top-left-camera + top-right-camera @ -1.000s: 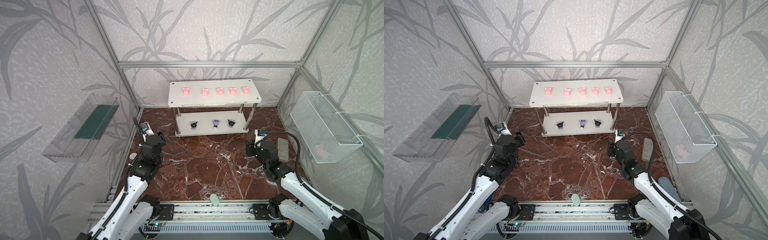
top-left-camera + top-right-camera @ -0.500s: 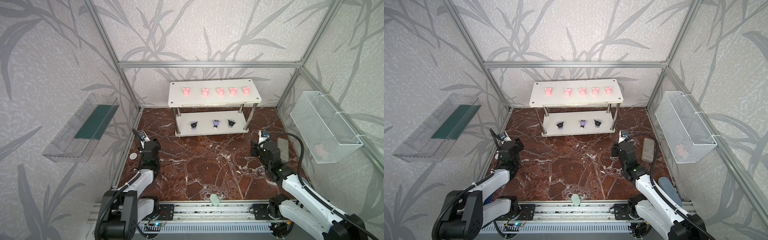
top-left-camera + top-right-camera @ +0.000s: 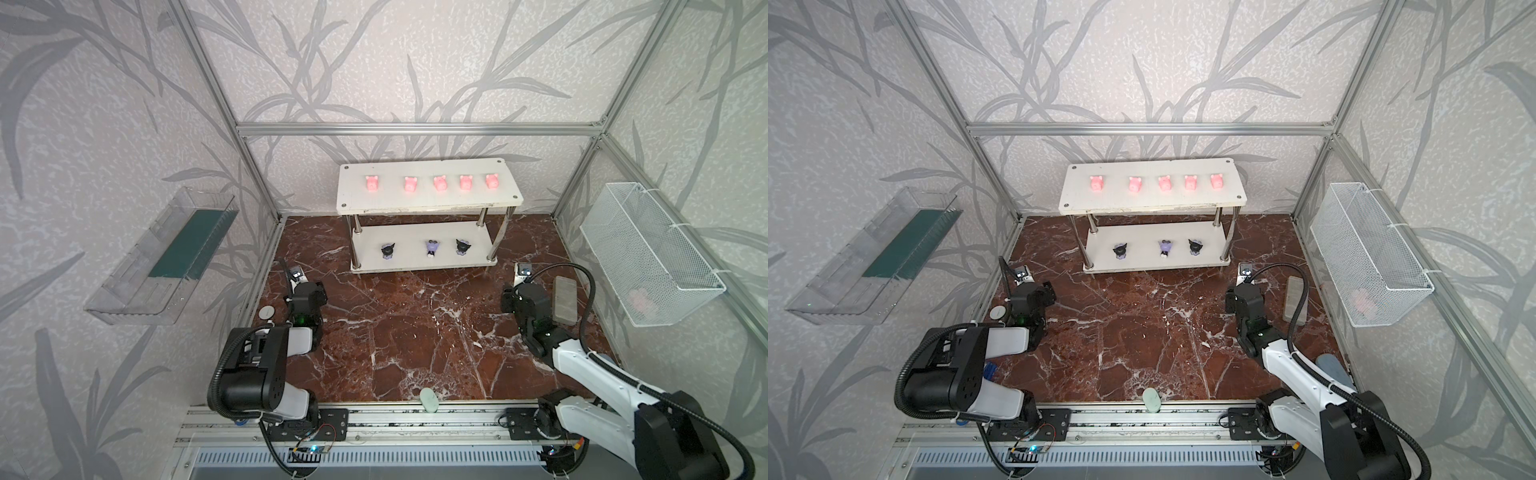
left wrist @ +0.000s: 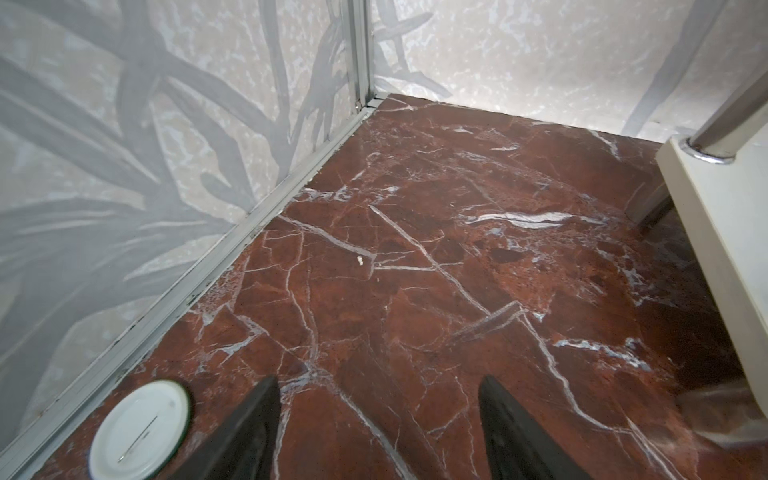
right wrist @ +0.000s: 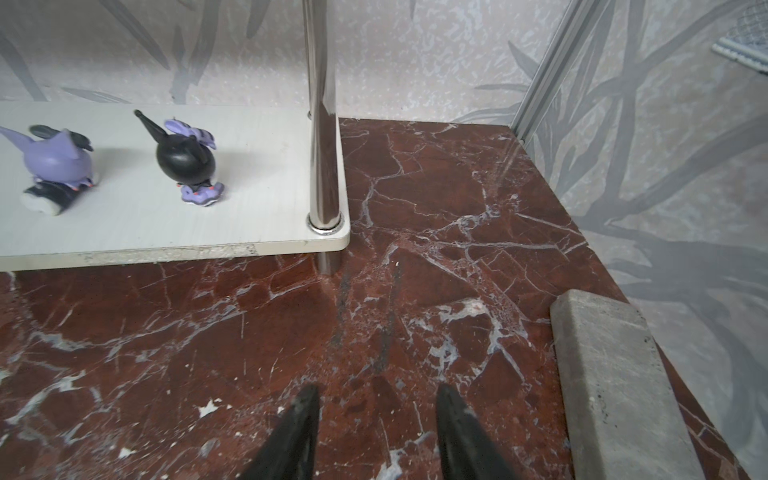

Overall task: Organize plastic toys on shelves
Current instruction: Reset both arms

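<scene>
1. Left gripper (image 4: 379, 380): fingers spread wide with nothing between them, just bare floor (image 4: 415, 249) below.
2. Right gripper (image 5: 378, 386): fingers apart too, but with a narrower gap. It's empty as well, over marble.
3. The disc (image 4: 139, 430) sits just beside the left gripper's outer finger, close to the rail along the wall. The left wrist view only catches one corner of the rack (image 4: 715, 216).
4. On the right gripper's wall side, the block (image 5: 611, 382) lies near it, running along the wall. Open marble stretches from the fingertips to the rack's front edge and the post (image 5: 322, 124).
5. Toys: five pigs (image 3: 439, 183) stand in a spaced row on the rack's top board. Three figurines (image 3: 432, 247) line up on the lower board, the purple one between the two black ones, none touching.
6. The right wrist view shows only the purple figurine and one black one, up close near the post. The pigs show only in the top views.
7. Also only in the top views:
   - the oval (image 3: 429, 400) at the floor's front edge, well apart from both grippers
   - the basket (image 3: 623, 232) on the right wall, with something pink inside that's too blurry to name
   - the tray (image 3: 137, 291) on the left wall
</scene>
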### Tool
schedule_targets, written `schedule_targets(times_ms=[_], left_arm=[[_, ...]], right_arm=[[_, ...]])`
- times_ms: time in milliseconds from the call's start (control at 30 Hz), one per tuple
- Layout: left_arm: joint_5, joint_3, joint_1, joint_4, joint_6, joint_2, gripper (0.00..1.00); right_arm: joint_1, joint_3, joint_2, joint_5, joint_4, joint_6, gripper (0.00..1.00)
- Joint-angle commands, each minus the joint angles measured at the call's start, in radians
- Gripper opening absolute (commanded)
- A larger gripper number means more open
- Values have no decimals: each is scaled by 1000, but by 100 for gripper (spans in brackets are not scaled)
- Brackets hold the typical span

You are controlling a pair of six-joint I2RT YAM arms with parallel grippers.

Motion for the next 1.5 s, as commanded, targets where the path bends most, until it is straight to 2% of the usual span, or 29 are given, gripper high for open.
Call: schedule_targets(times_ms=[0, 233, 300, 467, 500, 567, 667, 800, 867, 933, 967, 1067, 1467], left_arm=[[66, 39, 4, 65, 56, 31, 74], [81, 27, 7, 82, 52, 38, 75], [85, 7, 5, 152, 63, 65, 75], [86, 9, 5, 144, 62, 63, 78], [86, 9, 5, 145, 62, 63, 80], [87, 7, 5, 145, 62, 61, 98], [85, 6, 5, 147, 62, 62, 99], [80, -3, 6, 170, 59, 68, 99], [76, -11, 6, 190, 57, 73, 99], [78, -14, 5, 193, 59, 73, 99], [76, -13, 4, 196, 59, 74, 99], [79, -14, 4, 198, 59, 74, 99], [81, -12, 4, 194, 60, 74, 99]], right_arm=[[-40, -27, 70, 60, 178, -49, 48], [-116, -52, 254, 31, 422, -109, 49], [-121, -44, 283, 20, 466, -123, 49], [-138, -59, 380, -31, 628, -131, 50], [-139, -60, 407, -35, 654, -127, 50], [-138, -54, 413, -60, 638, -130, 50], [-138, -52, 436, -97, 670, -153, 51], [-134, -59, 519, -139, 758, -179, 58], [-134, -35, 477, -138, 642, -158, 65], [-135, -45, 496, -138, 701, -164, 75], [-134, -55, 517, -138, 757, -178, 84], [-134, -50, 499, -138, 710, -167, 99], [-132, -54, 509, -138, 736, -177, 99]])
